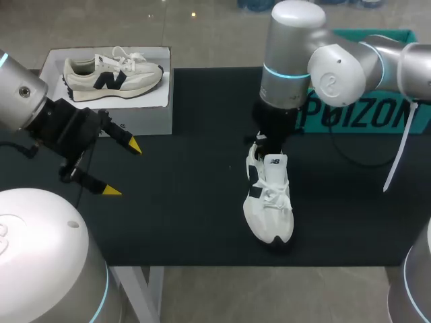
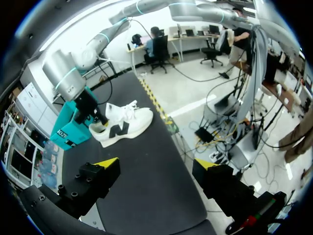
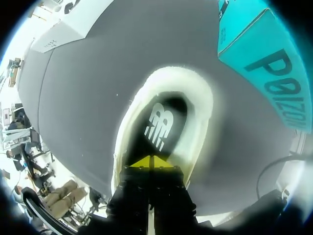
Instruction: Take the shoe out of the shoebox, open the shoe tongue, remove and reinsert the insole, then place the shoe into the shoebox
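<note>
A white shoe [image 1: 269, 202] with a dark logo lies on the black mat [image 1: 188, 202], toe toward the table's front edge. My right gripper [image 1: 264, 142] hangs right over its heel end. In the right wrist view the yellow tips [image 3: 151, 161] are pressed together, shut, above the shoe's opening [image 3: 164, 122], where the dark insole [image 3: 161, 120] shows. Nothing is visibly clamped between them. My left gripper [image 1: 123, 168] stands open, away to the left of the shoe and holding nothing. From the left wrist the shoe [image 2: 122, 125] lies well ahead of the open fingers [image 2: 105, 164].
A white shoebox [image 1: 145, 111] at the back left holds a second, cream shoe [image 1: 114, 70]. A teal box [image 1: 363, 114] stands at the back right behind my right arm. A pale strap [image 1: 403, 145] dangles from that arm.
</note>
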### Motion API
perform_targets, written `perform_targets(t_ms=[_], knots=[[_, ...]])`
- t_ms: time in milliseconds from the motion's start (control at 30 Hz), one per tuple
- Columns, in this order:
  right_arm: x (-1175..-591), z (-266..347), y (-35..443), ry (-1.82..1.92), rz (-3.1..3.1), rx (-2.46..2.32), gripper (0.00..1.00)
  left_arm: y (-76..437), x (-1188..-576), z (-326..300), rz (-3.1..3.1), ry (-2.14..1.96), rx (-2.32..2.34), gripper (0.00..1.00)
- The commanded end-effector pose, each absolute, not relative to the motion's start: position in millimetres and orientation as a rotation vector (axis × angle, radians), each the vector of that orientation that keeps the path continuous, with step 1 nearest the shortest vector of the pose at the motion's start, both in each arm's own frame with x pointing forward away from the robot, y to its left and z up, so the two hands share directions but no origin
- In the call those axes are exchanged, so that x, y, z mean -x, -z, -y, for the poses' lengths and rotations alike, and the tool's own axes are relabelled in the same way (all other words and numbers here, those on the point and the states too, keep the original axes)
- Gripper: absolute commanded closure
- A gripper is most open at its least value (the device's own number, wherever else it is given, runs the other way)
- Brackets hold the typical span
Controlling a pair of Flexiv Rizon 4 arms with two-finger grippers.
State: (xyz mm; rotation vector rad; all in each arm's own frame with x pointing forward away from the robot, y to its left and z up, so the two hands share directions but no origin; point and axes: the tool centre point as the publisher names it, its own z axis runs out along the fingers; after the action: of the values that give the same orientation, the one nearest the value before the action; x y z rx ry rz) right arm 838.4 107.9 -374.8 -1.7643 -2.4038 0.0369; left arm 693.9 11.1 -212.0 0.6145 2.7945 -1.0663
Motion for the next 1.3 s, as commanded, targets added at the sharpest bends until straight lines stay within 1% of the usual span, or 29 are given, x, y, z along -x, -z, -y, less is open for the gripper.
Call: perform_targets(t_ms=[33,267,300,333,367,400,500,567,600,633,1067,1300], knots=[[-835.9,-111.3,374.2,-0.06,2.4,1.762,1.0,211.9,-694.1,-11.4,-2.797,1.064,-0.615,0.0],[-823.4,-107.3,374.6,-0.069,2.377,1.783,1.0,211.9,-694.1,-11.4,-2.797,1.064,-0.615,0.0],[-822.4,-106.4,375.2,-0.068,2.368,1.79,0.93,211.9,-694.1,-11.4,-2.797,1.064,-0.615,0.0],[-821.8,-105.7,375.5,-0.066,2.362,1.795,0.82,211.9,-694.1,-11.4,-2.797,1.064,-0.615,0.0],[-821.3,-105.2,375.7,-0.066,2.36,1.799,0.56,211.9,-694.1,-11.4,-2.797,1.064,-0.615,0.0],[-821.0,-104.9,375.7,-0.065,2.358,1.801,0.46,211.9,-694.1,-11.4,-2.797,1.064,-0.615,0.0],[-820.0,-104.1,375.3,-0.061,2.355,1.808,0.08,211.9,-694.1,-11.4,-2.797,1.064,-0.615,0.0],[-819.5,-103.8,374.9,-0.055,2.355,1.81,0.04,211.9,-694.1,-11.4,-2.797,1.064,-0.615,0.0],[-819.2,-103.6,374.5,-0.047,2.354,1.814,0.0,211.9,-694.1,-11.4,-2.797,1.064,-0.615,0.0],[-819.1,-103.6,374.2,-0.046,2.355,1.814,0.0,211.9,-694.1,-11.4,-2.797,1.064,-0.615,0.0],[-820.6,-107.9,372.1,-0.025,2.381,1.798,0.0,211.9,-694.1,-11.4,-2.797,1.064,-0.615,0.0],[-822.3,-106.6,361.0,-0.006,2.4,1.813,0.0,211.9,-694.1,-11.4,-2.797,1.064,-0.615,0.0]])
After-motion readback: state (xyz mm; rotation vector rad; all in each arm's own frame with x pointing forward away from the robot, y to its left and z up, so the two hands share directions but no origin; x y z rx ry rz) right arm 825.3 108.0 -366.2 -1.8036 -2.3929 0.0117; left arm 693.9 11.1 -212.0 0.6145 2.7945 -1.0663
